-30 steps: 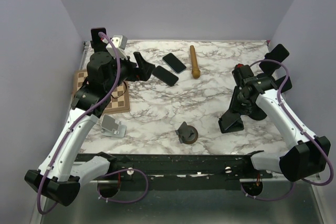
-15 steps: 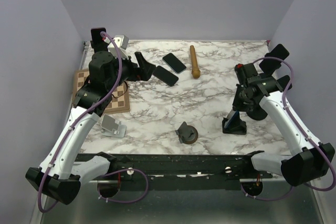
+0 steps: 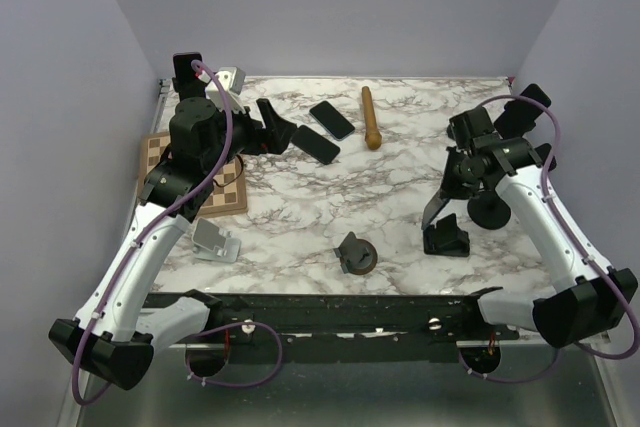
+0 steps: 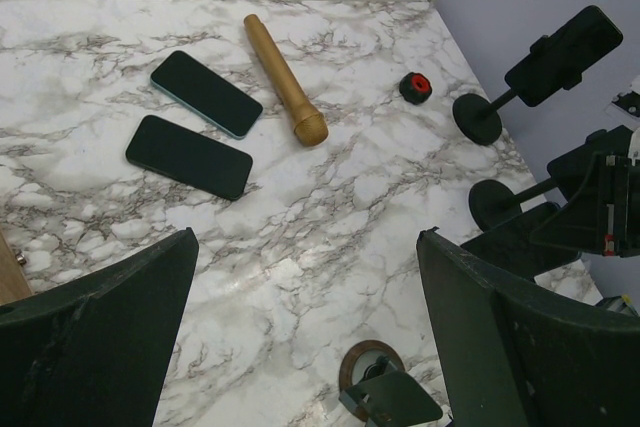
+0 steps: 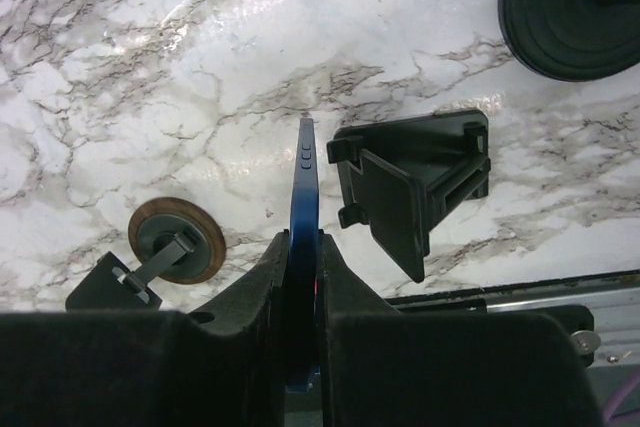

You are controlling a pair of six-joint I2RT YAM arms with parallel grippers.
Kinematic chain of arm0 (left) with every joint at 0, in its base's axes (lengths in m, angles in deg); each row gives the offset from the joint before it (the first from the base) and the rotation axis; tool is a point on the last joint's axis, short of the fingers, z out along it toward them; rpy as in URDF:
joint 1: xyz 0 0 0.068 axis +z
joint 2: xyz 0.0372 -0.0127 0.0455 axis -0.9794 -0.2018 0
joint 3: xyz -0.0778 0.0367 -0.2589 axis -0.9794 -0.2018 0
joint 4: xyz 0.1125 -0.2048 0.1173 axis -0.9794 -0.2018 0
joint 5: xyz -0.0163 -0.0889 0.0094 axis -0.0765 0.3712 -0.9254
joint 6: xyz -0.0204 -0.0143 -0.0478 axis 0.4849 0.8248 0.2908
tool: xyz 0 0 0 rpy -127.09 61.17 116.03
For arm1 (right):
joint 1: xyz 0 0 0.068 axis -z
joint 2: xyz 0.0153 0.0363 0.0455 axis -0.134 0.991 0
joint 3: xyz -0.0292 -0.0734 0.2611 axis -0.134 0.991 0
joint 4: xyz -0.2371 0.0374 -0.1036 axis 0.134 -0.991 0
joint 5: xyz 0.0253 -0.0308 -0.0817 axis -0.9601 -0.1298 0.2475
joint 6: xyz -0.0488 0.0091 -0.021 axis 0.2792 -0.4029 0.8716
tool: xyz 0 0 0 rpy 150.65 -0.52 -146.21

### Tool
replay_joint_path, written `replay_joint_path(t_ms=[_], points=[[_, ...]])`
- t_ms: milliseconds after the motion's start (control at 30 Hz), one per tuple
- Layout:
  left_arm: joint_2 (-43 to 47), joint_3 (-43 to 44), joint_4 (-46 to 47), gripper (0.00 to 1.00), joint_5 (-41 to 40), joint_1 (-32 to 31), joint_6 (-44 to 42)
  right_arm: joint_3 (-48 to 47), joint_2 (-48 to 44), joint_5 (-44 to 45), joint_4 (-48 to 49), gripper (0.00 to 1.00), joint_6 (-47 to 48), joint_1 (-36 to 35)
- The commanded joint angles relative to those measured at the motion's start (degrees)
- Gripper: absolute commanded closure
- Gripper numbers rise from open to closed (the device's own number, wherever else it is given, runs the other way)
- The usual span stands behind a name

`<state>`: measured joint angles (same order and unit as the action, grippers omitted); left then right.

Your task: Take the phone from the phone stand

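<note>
blue-edged phone (image 5: 303, 167) sits pinched edge-on between the closed fingers of the right claw (image 5: 303, 247), apart from the black phone stand (image 5: 415, 187) just beside the claw, so removal looks done, only set-down left.

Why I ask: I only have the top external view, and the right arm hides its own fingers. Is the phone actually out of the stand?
Observer: Yes. The right wrist view shows the right gripper shut on the blue phone, held edge-on beside the black stand and not touching it.
Operator: Anything in the stand's cradle?
Observer: No, the cradle is empty, and the stand sits on the marble table.
Operator: And the other arm?
Observer: The left wrist view shows the left gripper open wide with nothing between its fingers.
</note>
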<state>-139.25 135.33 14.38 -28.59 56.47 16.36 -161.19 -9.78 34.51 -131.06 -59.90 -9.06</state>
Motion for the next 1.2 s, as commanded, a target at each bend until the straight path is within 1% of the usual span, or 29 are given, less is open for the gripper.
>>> replay_joint_path(t_ms=[0, 133, 233, 333, 400, 500, 600, 667, 767, 867, 933, 1000, 1067, 1167], points=[[-0.16, -0.69, 1.67, 0.01, 1.26, -0.26, 0.23, -0.46, 2.02, -4.04, 5.18, 0.99, 2.39, 0.23], [-0.46, -0.69, 1.66, 0.01, 1.24, -0.21, 0.23, 0.24, 4.46, -4.57, 8.53, 0.99, 3.11, 0.14], [-0.94, -0.69, 1.76, 0.01, 1.69, -0.19, 0.41, 0.44, 5.99, -8.11, 12.24, 0.99, 2.57, -0.38], [-1.63, -0.98, 2.59, 0.02, 3.36, -0.17, -0.25, -0.01, 7.27, -13.47, 16.62, 0.99, 2.02, -2.13], [-2.16, -1.66, 4.48, 0.02, 7.21, -0.16, -1.19, -0.91, 8.50, -16.46, 18.88, 0.99, 3.19, -3.13], [-3.79, -3.36, 10.44, 0.03, 19.64, -0.11, -2.35, -3.38, 11.57, -22.02, 19.29, 0.99, 6.89, -4.35], [-7.10, -3.73, 15.00, 0.07, 32.21, -0.13, -0.93, -5.06, 12.42, -30.10, 19.97, 0.99, 10.08, -5.55], [-9.23, -3.80, 17.37, 0.10, 37.47, -0.17, 0.09, -5.08, 10.98, -35.21, 22.04, 0.99, 11.06, -6.72], [-10.71, -4.75, 20.08, 0.14, 39.92, -0.16, 0.58, -4.21, 8.78, -41.64, 25.49, 0.99, 11.10, -7.58], [-11.64, -5.11, 20.79, 0.18, 40.43, -0.24, 0.51, -4.46, 8.67, -44.80, 26.81, 0.99, 10.53, -7.96], [-12.60, -5.09, 21.55, 0.19, 43.01, -0.23, 0.33, -3.89, 7.76, -47.32, 28.75, 0.99, 10.32, -8.05], [-13.89, -4.70, 22.65, 0.18, 47.31, -0.26, -0.17, -2.64, 5.75, -51.17, 31.66, 0.99, 9.92, -8.11], [-15.05, -4.56, 24.00, 0.16, 51.31, -0.82, -0.35, -1.48, 3.38, -55.85, 34.07, 0.99, 9.90, -8.12], [-16.90, -2.96, 21.28, 0.13, 55.56, -2.68, -3.05, 0.29, -0.16, -61.41, 36.58, 0.99, 10.12, -8.37]])
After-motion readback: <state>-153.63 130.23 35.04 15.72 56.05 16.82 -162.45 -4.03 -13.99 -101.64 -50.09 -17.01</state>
